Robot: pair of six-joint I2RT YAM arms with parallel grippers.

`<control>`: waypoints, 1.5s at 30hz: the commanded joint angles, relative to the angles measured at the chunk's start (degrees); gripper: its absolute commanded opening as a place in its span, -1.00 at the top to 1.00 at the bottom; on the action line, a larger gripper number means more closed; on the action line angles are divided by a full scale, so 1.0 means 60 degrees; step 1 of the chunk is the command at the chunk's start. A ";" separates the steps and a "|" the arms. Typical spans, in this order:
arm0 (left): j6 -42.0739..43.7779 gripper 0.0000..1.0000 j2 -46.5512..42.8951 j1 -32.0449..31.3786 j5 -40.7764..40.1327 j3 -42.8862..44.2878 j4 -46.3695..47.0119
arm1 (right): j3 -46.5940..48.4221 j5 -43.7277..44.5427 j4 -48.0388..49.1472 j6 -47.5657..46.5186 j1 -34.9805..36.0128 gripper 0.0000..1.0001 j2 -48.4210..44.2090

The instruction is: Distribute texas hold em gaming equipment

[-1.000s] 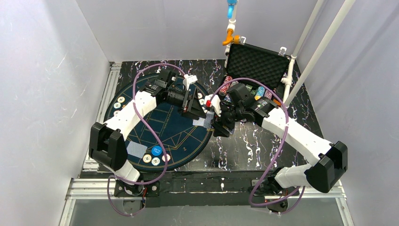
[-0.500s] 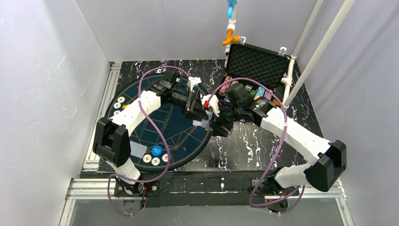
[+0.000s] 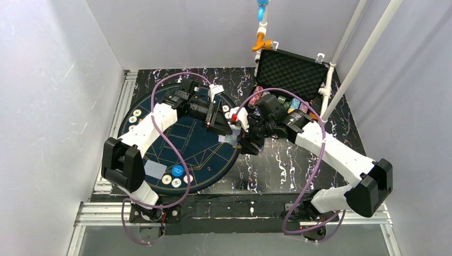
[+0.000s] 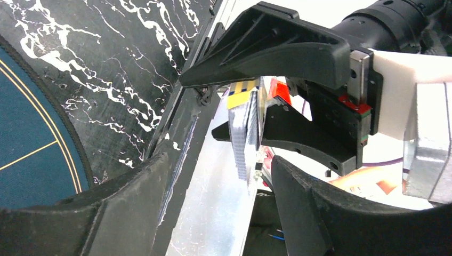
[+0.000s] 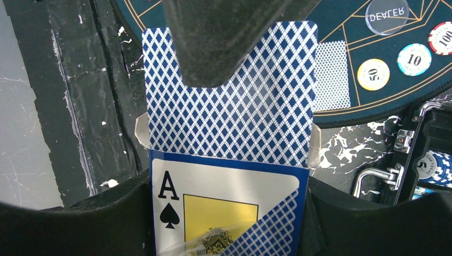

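Right gripper [image 3: 242,137] has slid a bit nearer the left gripper [image 3: 223,124] since a second ago, above the right edge of the round mat [image 3: 186,138]. The right wrist view shows it pinching a card box [image 5: 229,213], with playing cards [image 5: 256,122] poking out, one left finger [image 5: 224,42] over their blue backs, and poker chips [image 5: 413,58] at the mat's edge. Only the left wrist view shows the cards side-on, between left fingers standing wide apart, not squeezing.
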 commanded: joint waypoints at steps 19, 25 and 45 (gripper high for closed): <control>0.0359 0.51 -0.0861 -0.0107 0.0002 -0.0532 -0.0522 | 0.0196 -0.0059 0.0305 0.0200 0.0037 0.97 -0.0400; 0.0262 0.65 -0.1097 0.0515 0.0262 -0.0779 -0.0572 | 0.0139 0.0027 0.0149 0.0154 0.0022 0.97 -0.0500; 0.6153 1.00 -0.0202 0.6488 -0.0687 0.0435 -0.6649 | -0.0075 0.0236 0.0149 -0.0024 0.0022 0.97 -0.0635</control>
